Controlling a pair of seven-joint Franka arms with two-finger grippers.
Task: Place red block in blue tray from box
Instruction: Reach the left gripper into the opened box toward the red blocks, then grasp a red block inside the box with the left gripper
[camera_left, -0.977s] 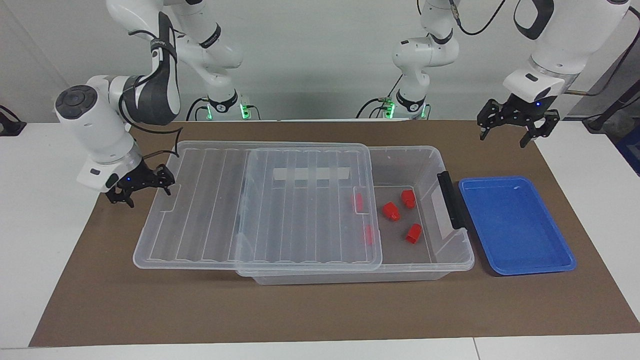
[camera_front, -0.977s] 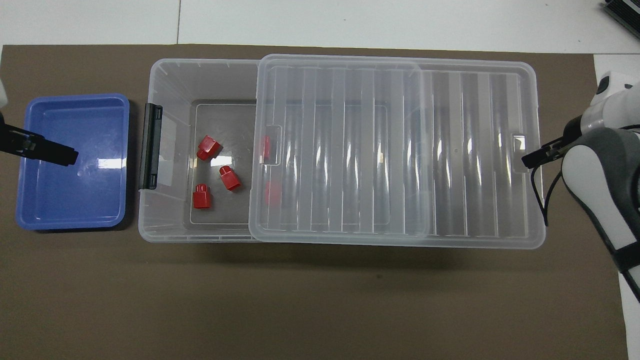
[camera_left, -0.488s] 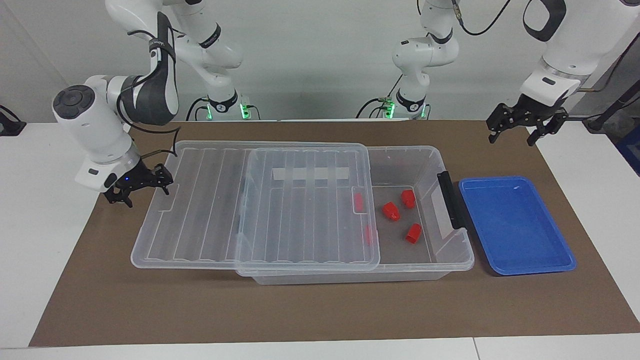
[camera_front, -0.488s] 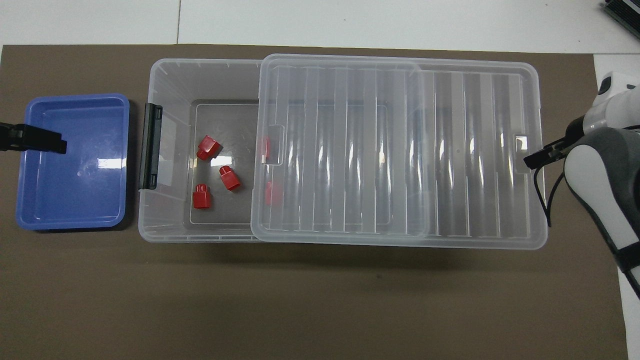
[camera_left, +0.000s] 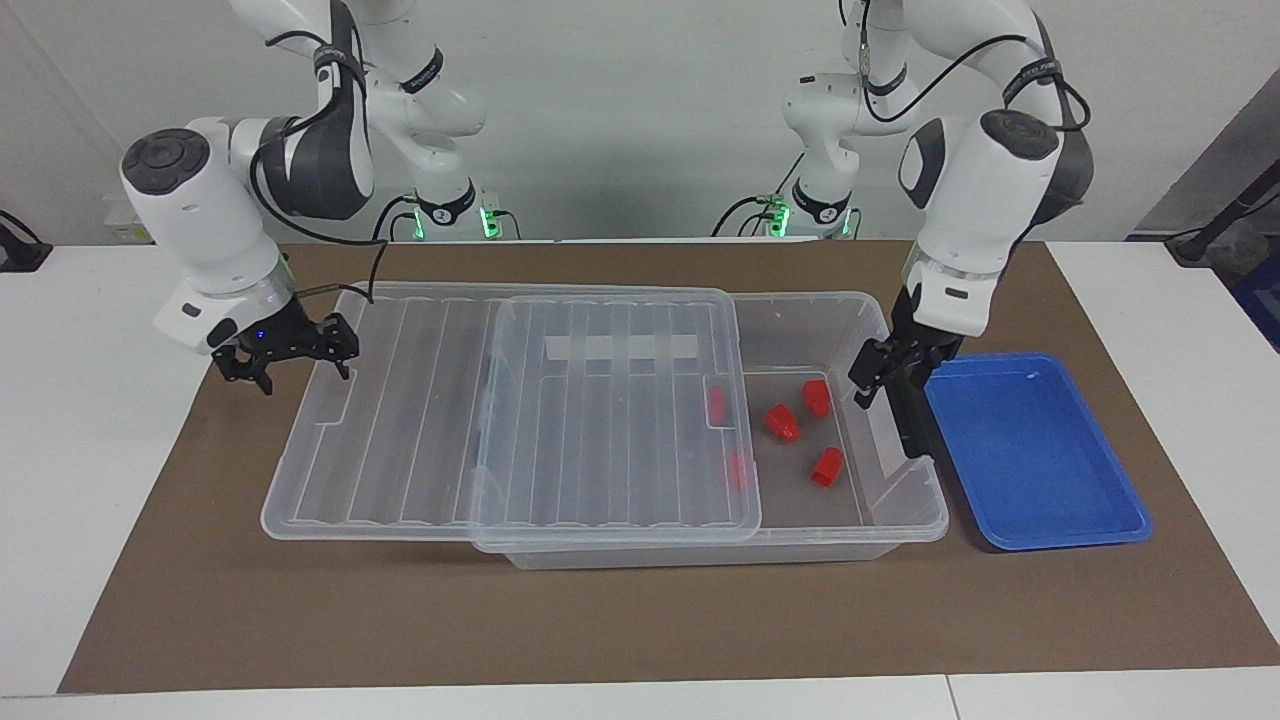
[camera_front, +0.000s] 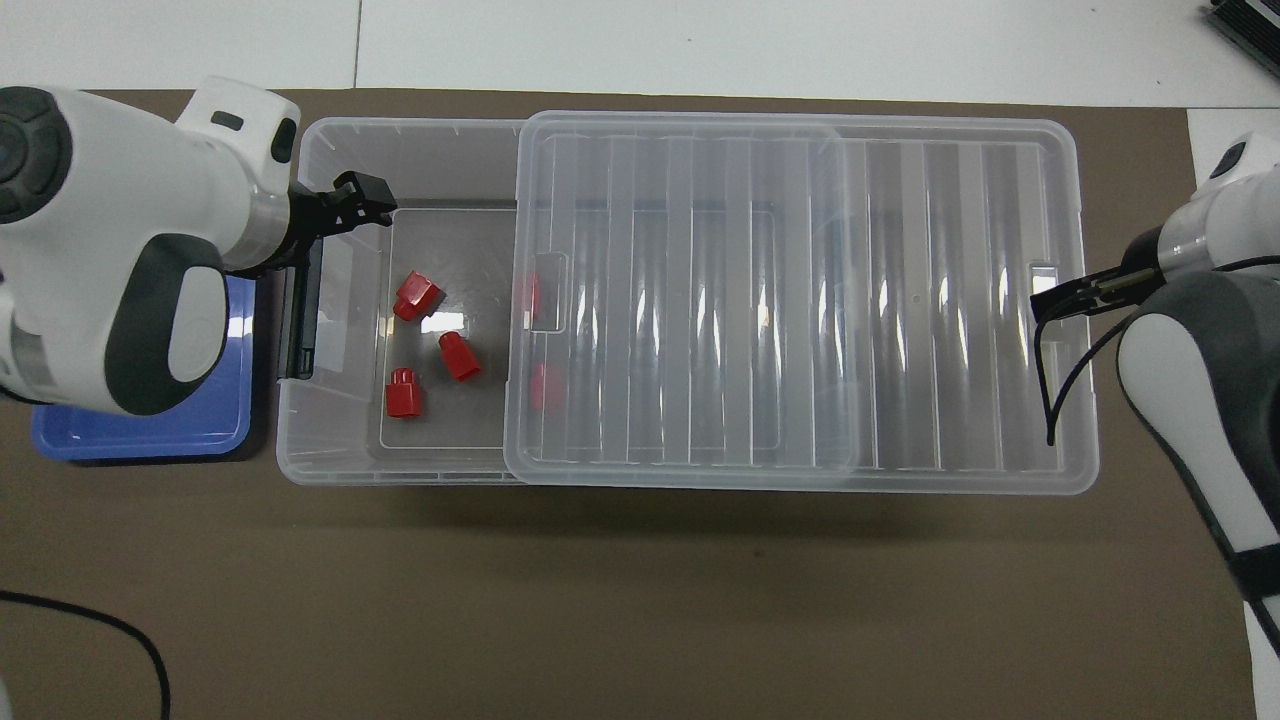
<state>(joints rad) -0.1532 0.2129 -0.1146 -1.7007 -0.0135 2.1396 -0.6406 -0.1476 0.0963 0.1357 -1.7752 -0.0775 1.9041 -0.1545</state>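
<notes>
Red block (camera_left: 816, 397) is lying in box (camera_left: 905, 520), just below left gripper (camera_left: 878, 378), jaws standing apart; right gripper (camera_left: 290, 358) hovering at lid (camera_left: 420, 420) edge, jaws apart.

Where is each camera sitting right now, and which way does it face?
Facing view: high across the table, looking at both arms; left end effector over the box, right end effector at the lid.
Overhead view: above the robots' end, looking steeply down; both arms enter from the sides.
Shared: box, lid, red blocks, tray.
</notes>
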